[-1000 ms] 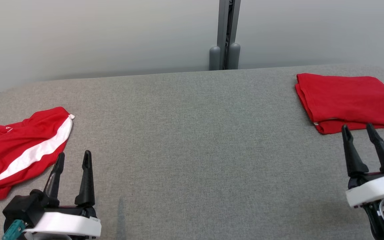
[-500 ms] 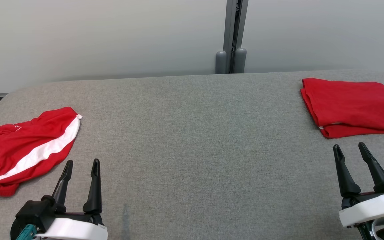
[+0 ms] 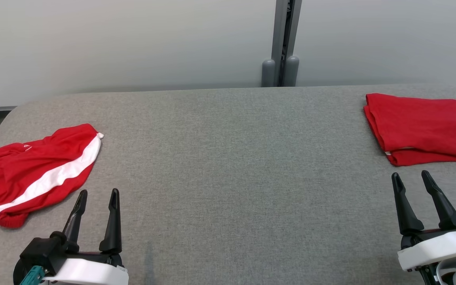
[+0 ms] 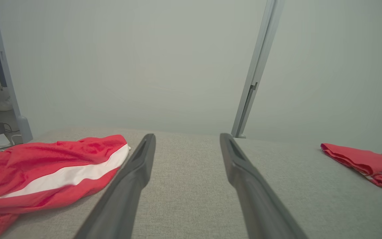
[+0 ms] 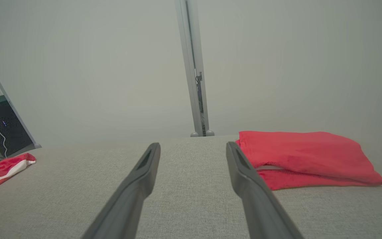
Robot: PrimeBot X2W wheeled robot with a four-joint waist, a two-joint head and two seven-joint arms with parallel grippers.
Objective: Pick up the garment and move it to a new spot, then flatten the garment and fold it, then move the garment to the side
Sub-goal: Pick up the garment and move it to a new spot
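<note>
two red garments lie well apart on one grey tabletop (image 3: 232, 158): a crumpled striped garment (image 3: 38, 174) at its left edge, a folded garment (image 3: 422, 126) far right. left gripper (image 3: 97, 193) and right gripper (image 3: 409, 175) each have two fingers, spread apart.

A grey fabric-topped table (image 3: 228, 158) stands before pale partition panels (image 3: 113, 39), joined by a grey metal post (image 3: 285, 39) (far side, right of centre).

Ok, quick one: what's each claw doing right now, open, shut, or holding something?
Left claw: open, holding nothing.
Right claw: open, holding nothing.
</note>
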